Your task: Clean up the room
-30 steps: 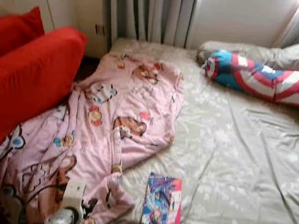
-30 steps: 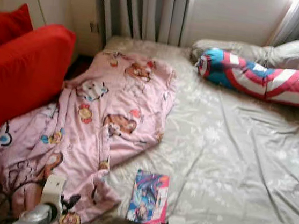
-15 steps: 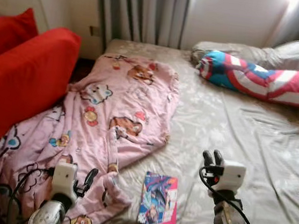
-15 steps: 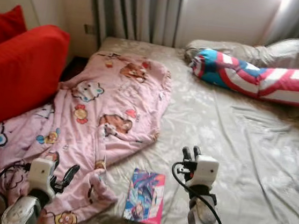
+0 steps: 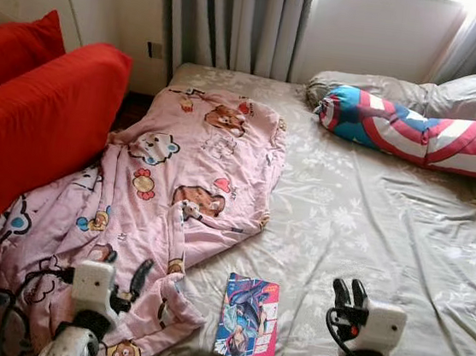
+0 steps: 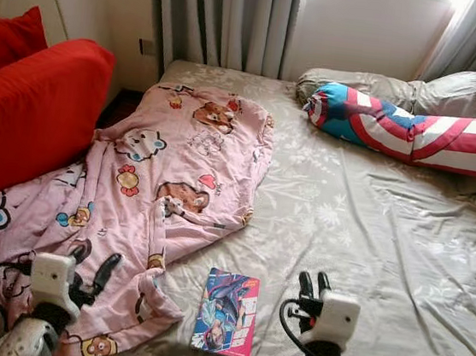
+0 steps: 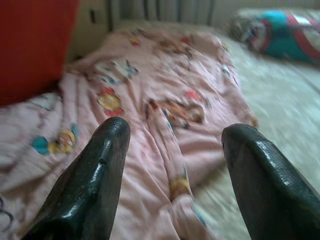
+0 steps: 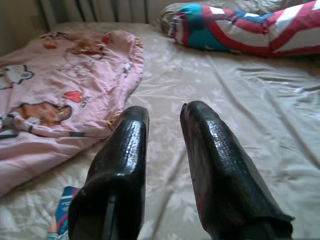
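Note:
A crumpled pink cartoon blanket lies across the left half of the bed, trailing toward the front corner. A colourful book lies flat on the sheet near the front edge. My left gripper hovers open over the blanket's near end; its fingers stand wide apart with nothing between them. My right gripper is high over the bare sheet, just right of the book, fingers close together and holding nothing.
Big red cushions lean along the bed's left side. At the head lie a red, white and blue bolster and a grey pillow. Grey curtains hang behind. The right half of the sheet is bare.
Both arms came up into view over the last second. In the last half second the right gripper drew back toward the front edge. The book and blanket stayed put.

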Controlling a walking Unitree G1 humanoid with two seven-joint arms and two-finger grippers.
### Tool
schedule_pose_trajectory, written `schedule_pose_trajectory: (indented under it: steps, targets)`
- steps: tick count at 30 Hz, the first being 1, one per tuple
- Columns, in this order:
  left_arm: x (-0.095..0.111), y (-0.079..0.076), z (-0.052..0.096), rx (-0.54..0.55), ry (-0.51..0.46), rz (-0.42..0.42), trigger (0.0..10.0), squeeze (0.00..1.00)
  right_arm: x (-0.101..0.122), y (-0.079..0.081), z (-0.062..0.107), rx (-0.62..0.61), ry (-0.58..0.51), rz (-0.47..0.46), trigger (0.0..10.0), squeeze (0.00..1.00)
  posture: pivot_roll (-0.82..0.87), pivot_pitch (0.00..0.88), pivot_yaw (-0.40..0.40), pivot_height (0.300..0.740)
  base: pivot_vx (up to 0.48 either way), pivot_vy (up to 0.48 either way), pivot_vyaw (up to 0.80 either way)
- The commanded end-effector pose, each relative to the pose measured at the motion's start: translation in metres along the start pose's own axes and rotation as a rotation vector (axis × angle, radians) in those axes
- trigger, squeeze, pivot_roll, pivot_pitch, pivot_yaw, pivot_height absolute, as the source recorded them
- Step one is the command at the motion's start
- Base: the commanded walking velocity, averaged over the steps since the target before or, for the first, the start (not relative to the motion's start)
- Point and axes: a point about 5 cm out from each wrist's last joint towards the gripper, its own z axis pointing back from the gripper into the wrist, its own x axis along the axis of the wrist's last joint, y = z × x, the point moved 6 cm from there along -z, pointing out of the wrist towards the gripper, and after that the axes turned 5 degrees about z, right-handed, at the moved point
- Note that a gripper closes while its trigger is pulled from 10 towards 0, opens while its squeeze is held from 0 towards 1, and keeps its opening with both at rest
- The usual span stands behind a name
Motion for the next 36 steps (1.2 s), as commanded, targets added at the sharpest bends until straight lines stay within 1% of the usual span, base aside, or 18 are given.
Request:
schedule_pose_trajectory:
  steps: [1, 2, 4, 5, 6, 7, 11, 13, 19, 20, 26, 33, 34, 35, 36]
  targets:
    - [-0.003, -0.001, -0.002, 0.002, 0.017, 0.003, 10.0, 0.0, 0.006, 0.002, -0.001, 0.009, -0.014, 0.015, 10.0, 0.0, -0.04, 0.0, -0.053, 0.74, 0.0, 0.0, 0.0]
    - [-0.003, -0.001, -0.002, 0.002, 0.017, 0.003, 10.0, 0.0, 0.006, 0.002, -0.001, 0.009, -0.014, 0.015, 10.0, 0.0, -0.04, 0.0, -0.053, 0.74, 0.0, 0.0, 0.0]
    - [0.006, -0.009, -0.008, -0.021, 0.006, -0.002, 10.0, 0.0, 0.011, 0.004, -0.002, 0.013, -0.01, 0.022, 10.0, 0.0, -0.04, 0.0, -0.05, 0.74, 0.0, 0.0, 0.0]
    - [0.008, -0.009, -0.009, -0.025, 0.005, -0.001, 10.0, 0.0, 0.013, 0.004, -0.002, 0.011, -0.01, 0.021, 10.0, 0.0, -0.04, 0.007, -0.05, 0.74, 0.0, 0.0, 0.0]
    - [0.009, -0.01, -0.01, -0.026, 0.006, -0.001, 10.0, 0.0, 0.014, 0.006, -0.002, 0.017, -0.014, 0.011, 10.0, 0.72, -0.04, 0.009, -0.05, 0.74, 0.0, 0.0, 0.0]
    - [0.009, -0.01, -0.01, -0.026, 0.007, -0.001, 10.0, 0.0, 0.014, 0.005, -0.002, 0.012, -0.014, 0.01, 10.0, 1.0, -0.04, 0.017, -0.048, 0.74, 0.0, 0.0, 0.0]
    - [0.01, -0.009, -0.009, -0.028, 0.011, -0.002, 10.0, 0.0, 0.014, 0.005, -0.001, 0.003, -0.011, 0.001, 10.0, 1.0, -0.04, 0.027, -0.046, 0.74, 0.0, 0.0, 0.0]
    - [0.009, -0.009, -0.009, -0.026, 0.015, -0.002, 10.0, 0.0, 0.014, 0.007, -0.001, 0.012, -0.01, -0.011, 10.0, 1.0, -0.04, 0.038, -0.047, 0.74, 0.0, 0.0, 0.0]
    - [0.01, -0.009, -0.008, -0.024, 0.025, 0.003, 10.0, 0.0, 0.018, 0.014, -0.002, 0.036, 0.0, -0.001, 10.0, 1.0, -0.04, 0.048, -0.051, 0.74, 0.0, 0.0, 0.0]
    - [0.01, -0.009, -0.008, -0.025, 0.026, 0.004, 10.0, 0.0, 0.017, 0.015, -0.002, 0.043, 0.007, 0.006, 10.0, 0.0, -0.04, 0.049, -0.051, 0.74, 0.0, 0.0, 0.0]
    - [0.011, -0.01, -0.009, -0.025, 0.025, 0.011, 10.0, 0.0, 0.008, 0.015, -0.004, 0.048, 0.059, 0.026, 10.0, 0.0, -0.04, 0.051, -0.053, 0.736, 0.0, 0.0, 0.0]
    - [0.011, -0.01, -0.008, -0.023, 0.031, 0.012, 10.0, 0.0, 0.007, 0.019, -0.004, 0.071, 0.07, 0.025, 10.0, 0.0, -0.04, 0.055, -0.057, 0.691, 0.0, 0.0, 0.0]
    - [0.011, -0.01, -0.008, -0.023, 0.031, 0.012, 10.0, 0.0, 0.007, 0.019, -0.004, 0.071, 0.07, 0.025, 10.0, 0.0, -0.04, 0.055, -0.057, 0.691, 0.0, 0.0, 0.0]
    - [0.01, -0.01, -0.008, -0.023, 0.032, 0.013, 10.0, 0.0, 0.006, 0.02, -0.004, 0.079, 0.073, 0.024, 10.0, 0.0, -0.04, 0.056, -0.058, 0.676, 0.0, 0.0, 0.0]
    - [0.01, -0.011, -0.008, -0.024, 0.032, 0.013, 10.0, 0.0, 0.006, 0.021, -0.003, 0.082, 0.075, 0.024, 10.0, 0.0, -0.04, 0.056, -0.058, 0.672, 0.0, 0.0, 0.0]
